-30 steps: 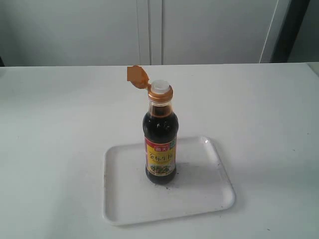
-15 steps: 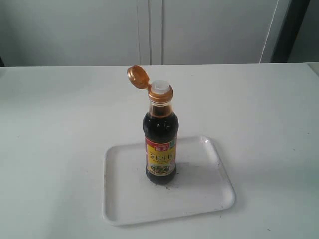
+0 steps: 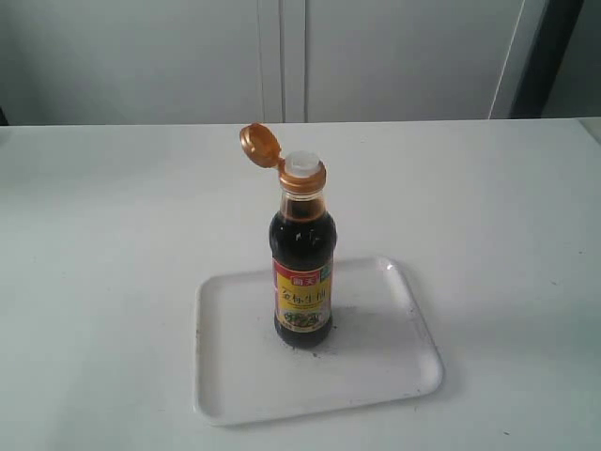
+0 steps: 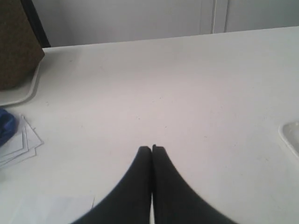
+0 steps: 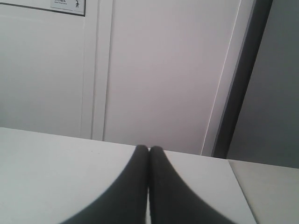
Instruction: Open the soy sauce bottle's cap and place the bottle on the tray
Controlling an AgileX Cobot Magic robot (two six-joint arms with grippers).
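The soy sauce bottle (image 3: 301,268) stands upright on the white tray (image 3: 376,376), near its middle, dark liquid inside and a red and yellow label on its front. Its copper-orange cap (image 3: 260,145) is flipped back on its hinge, baring the white pour spout (image 3: 301,166). Neither gripper shows in the exterior view. My left gripper (image 4: 152,148) is shut and empty over bare table, with a corner of the tray (image 4: 290,135) at that view's edge. In its own wrist view my right gripper (image 5: 149,148) is shut with nothing in it, facing the wall.
The white table (image 3: 113,244) surrounds the tray. In the left wrist view a brown box (image 4: 16,44) on a white base, loose papers (image 4: 18,142) and a blue object (image 4: 5,126) lie off to one side. A dark door frame (image 5: 240,79) stands behind the table.
The cap's open lid looked blurred a second ago and is now still, tilted back. Bottle and tray have not moved.
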